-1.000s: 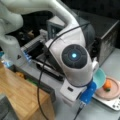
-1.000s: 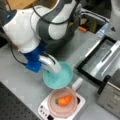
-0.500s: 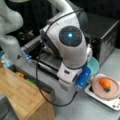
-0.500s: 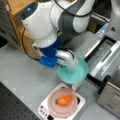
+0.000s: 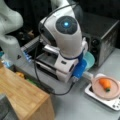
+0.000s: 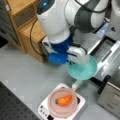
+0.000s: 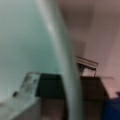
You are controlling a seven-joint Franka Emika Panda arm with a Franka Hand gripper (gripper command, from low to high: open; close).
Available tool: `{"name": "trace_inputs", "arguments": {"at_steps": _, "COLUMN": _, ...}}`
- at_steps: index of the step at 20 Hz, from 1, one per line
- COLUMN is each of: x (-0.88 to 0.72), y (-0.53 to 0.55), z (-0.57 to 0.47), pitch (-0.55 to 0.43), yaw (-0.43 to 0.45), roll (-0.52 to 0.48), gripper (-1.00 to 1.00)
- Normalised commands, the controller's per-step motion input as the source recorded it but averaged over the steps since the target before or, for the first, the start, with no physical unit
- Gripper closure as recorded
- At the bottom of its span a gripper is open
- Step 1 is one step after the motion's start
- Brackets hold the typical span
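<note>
Pincer clamped on rim of teal bowl, held tilted in the air above grey desk, just beside pink pan with carrot; thin edge grip, could slip or knock toaster oven nearby
</note>
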Motion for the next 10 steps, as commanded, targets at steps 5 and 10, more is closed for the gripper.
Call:
{"name": "trace_inputs", "arguments": {"at_steps": 5, "x": -0.66, "y": 0.1, "z": 0.02, "pitch": -0.211, "yaw": -0.087, "roll": -0.098, "gripper": 1.0}}
{"name": "trace_inputs", "arguments": {"at_steps": 10, "x": -0.58, "y": 0.14, "z": -0.1, "pitch": -0.209, "yaw": -0.1, "roll": -0.035, "gripper": 1.0}}
